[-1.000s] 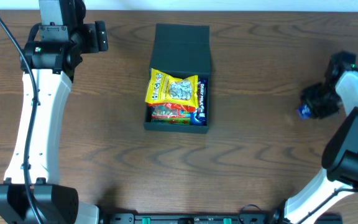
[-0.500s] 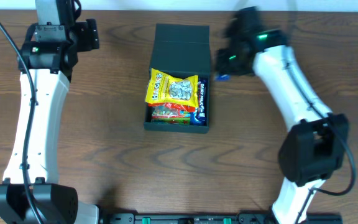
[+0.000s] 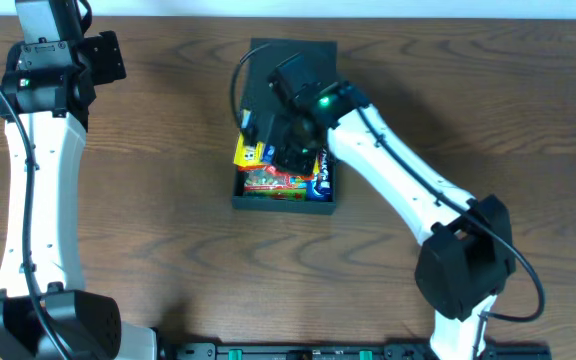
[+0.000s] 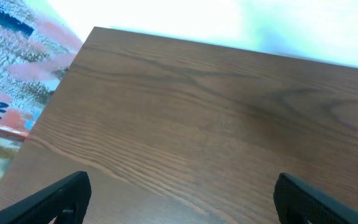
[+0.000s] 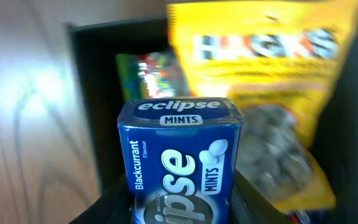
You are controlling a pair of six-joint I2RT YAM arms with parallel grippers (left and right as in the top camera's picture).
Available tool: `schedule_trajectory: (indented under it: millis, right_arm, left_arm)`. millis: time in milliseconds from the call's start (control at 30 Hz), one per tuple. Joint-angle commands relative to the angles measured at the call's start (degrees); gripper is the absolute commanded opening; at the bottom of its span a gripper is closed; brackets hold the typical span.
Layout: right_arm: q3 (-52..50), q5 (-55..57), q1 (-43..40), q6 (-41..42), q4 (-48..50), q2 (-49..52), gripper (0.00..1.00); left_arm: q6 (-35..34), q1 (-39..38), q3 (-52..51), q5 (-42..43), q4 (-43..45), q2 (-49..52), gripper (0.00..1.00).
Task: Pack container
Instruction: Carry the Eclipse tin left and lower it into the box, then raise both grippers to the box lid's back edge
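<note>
The dark teal container point(image 3: 284, 204) stands open at the table's middle, its flap lid point(image 3: 294, 62) folded back. Inside lie a yellow snack packet point(image 3: 244, 153), a red-green packet point(image 3: 276, 181) and a dark blue bar point(image 3: 326, 176). My right gripper point(image 3: 269, 140) hovers over the container's left half, shut on a blue Eclipse mints tin point(image 5: 179, 155). The right wrist view shows the tin above the container's wall point(image 5: 83, 106), with the yellow packet point(image 5: 272, 68) beside it. My left gripper point(image 3: 99, 56) is open and empty at the far left, its fingers point(image 4: 188, 199) over bare wood.
The right arm point(image 3: 398, 190) stretches diagonally from the front right across the container. The left arm point(image 3: 38, 180) runs along the table's left side. The table's far edge point(image 4: 229, 46) shows in the left wrist view.
My right arm has swung from the far right of the table to over the container, carrying the blue tin. My left arm has drifted slightly left.
</note>
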Motion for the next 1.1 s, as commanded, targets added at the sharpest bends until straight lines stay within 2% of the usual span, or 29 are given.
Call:
schedule_trajectory:
  millis: [0,67,167,267,333,433,467,500,567,600,700,867,1067]
  right_arm:
    - [0.9,0.0,1.3,-6.4,-1.3,0.0,0.37]
    - [0.9,0.1,1.3,-6.4,-1.4,0.0,0.42]
    - [0.9,1.1,1.3,-5.9,-1.5,0.0,0.72]
    - [0.9,3.0,1.2,-2.7,-0.7,-0.1,0.77]
    - [0.9,3.0,0.6,3.2,1.7,-0.2,0.65]
    - [1.1,3.5,-1.2,11.5,4.8,-0.3,0.36]
    - [1.1,4.2,-2.4,15.2,5.8,-0.4,0.25]
    - [1.1,5.0,-4.2,19.6,6.6,-0.5,0.02]
    - [1.1,5.2,-8.5,26.9,7.5,-0.6,0.01]
    - [1.1,5.2,-11.2,30.8,8.1,-0.6,0.02]
    - [1.0,5.2,-18.0,39.2,9.6,-0.6,0.01]
    - [0.7,4.4,-27.6,50.4,10.4,-0.6,0.02]
    - [-3.2,-6.5,-32.0,51.2,16.9,1.4,0.02]
  left_arm:
    - [1.4,0.4,0.7,-0.6,0.1,-1.0,0.95]
    - [1.4,0.4,0.7,-0.5,0.1,-1.0,0.95]
    - [1.4,0.4,0.7,-0.5,0.1,-1.0,0.95]
    - [1.4,0.4,0.7,-0.5,-0.2,-1.0,0.95]
    - [1.3,0.4,0.7,0.7,-0.4,-1.0,0.95]
    - [1.3,0.4,0.5,6.4,-0.7,-0.9,0.95]
    - [1.3,0.4,0.4,9.6,-0.7,-0.6,0.98]
    - [1.3,0.4,0.1,14.4,-0.6,-0.1,0.81]
    - [1.3,0.3,-0.3,23.4,-0.3,1.8,0.13]
    - [1.3,0.2,-0.3,28.8,-0.3,3.5,0.06]
    - [0.0,0.0,-0.3,39.2,0.7,8.3,0.06]
    - [-2.0,-0.4,-0.3,49.7,2.6,15.4,0.06]
    - [-18.7,-2.5,-0.2,44.8,6.6,24.1,0.06]
